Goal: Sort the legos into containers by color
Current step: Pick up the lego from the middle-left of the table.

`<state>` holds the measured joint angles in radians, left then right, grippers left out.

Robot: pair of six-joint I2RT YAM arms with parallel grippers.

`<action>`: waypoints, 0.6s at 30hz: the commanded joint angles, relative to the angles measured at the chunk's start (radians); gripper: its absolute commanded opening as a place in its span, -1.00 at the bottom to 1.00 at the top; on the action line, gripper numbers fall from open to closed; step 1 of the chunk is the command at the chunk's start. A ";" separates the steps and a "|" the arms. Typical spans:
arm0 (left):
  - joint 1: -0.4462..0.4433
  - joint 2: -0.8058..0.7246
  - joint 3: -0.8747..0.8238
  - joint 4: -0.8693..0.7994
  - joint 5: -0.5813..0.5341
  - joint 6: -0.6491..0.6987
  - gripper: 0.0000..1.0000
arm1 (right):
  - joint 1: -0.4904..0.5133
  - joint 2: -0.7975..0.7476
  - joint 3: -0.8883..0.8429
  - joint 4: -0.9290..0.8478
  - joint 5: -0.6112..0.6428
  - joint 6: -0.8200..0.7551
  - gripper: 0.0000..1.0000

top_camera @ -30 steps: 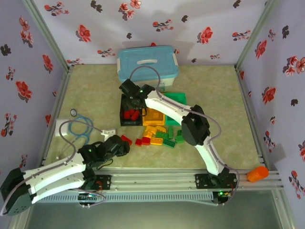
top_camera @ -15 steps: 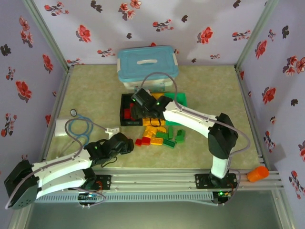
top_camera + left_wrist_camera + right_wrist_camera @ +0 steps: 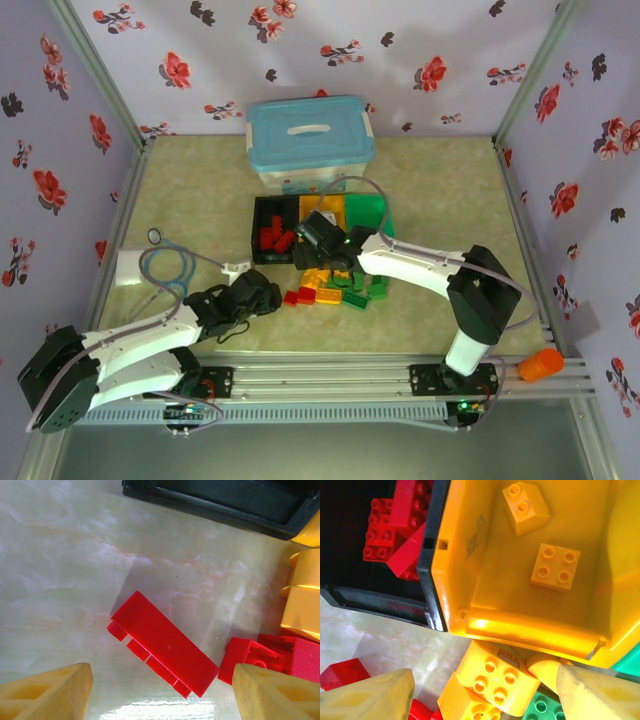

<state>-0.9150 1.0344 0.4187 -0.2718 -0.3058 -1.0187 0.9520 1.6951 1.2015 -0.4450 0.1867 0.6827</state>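
Red bricks (image 3: 387, 530) in black bin (image 3: 375, 606), two yellow bricks (image 3: 555, 567) in yellow bin (image 3: 495, 580), loose legos (image 3: 326, 292) nearby

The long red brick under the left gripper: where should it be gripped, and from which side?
Pinch the long red brick across its two long sides at mid-length, coming from above. It lies diagonally with bare table along both; a smaller red brick crowds one end.

Robot lab test cell, not a home: left arm (image 3: 130, 350) & right arm (image 3: 420, 262) are bolted to an alu. extrusion rail (image 3: 330, 378) at the table (image 3: 450, 200) edge, w/ alu. posts (image 3: 100, 80) at the corners. Walls (image 3: 400, 50) are flat flower-print backdrop sheets on 3 sides; legos (image 3: 318, 281) lie on the marbled tabletop.
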 commanded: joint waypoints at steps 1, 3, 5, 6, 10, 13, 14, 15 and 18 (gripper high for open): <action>0.014 0.022 0.031 0.041 0.010 0.004 0.47 | 0.009 -0.036 -0.042 0.049 0.016 0.043 0.49; 0.020 0.039 0.036 0.048 0.014 0.010 0.45 | 0.010 -0.041 -0.061 0.057 0.015 0.051 0.49; 0.028 0.053 0.041 0.053 0.015 0.017 0.44 | 0.011 -0.047 -0.079 0.065 0.016 0.059 0.49; 0.030 0.058 0.042 0.055 0.017 0.019 0.44 | 0.011 -0.051 -0.085 0.068 0.017 0.061 0.49; 0.048 0.081 0.047 0.068 0.028 0.029 0.40 | 0.013 -0.083 -0.120 0.075 0.023 0.072 0.49; 0.059 0.100 0.050 0.079 0.035 0.038 0.38 | 0.018 -0.123 -0.145 0.078 0.032 0.078 0.48; 0.063 0.107 0.051 0.084 0.038 0.039 0.36 | 0.020 -0.139 -0.154 0.081 0.037 0.082 0.48; 0.065 0.117 0.052 0.090 0.040 0.042 0.34 | 0.020 -0.154 -0.162 0.083 0.041 0.084 0.48; 0.070 0.148 0.061 0.099 0.046 0.048 0.25 | 0.022 -0.188 -0.189 0.090 0.049 0.093 0.47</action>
<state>-0.8543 1.1595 0.4454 -0.1978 -0.2684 -0.9958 0.9672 1.5471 1.0382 -0.3786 0.1951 0.7456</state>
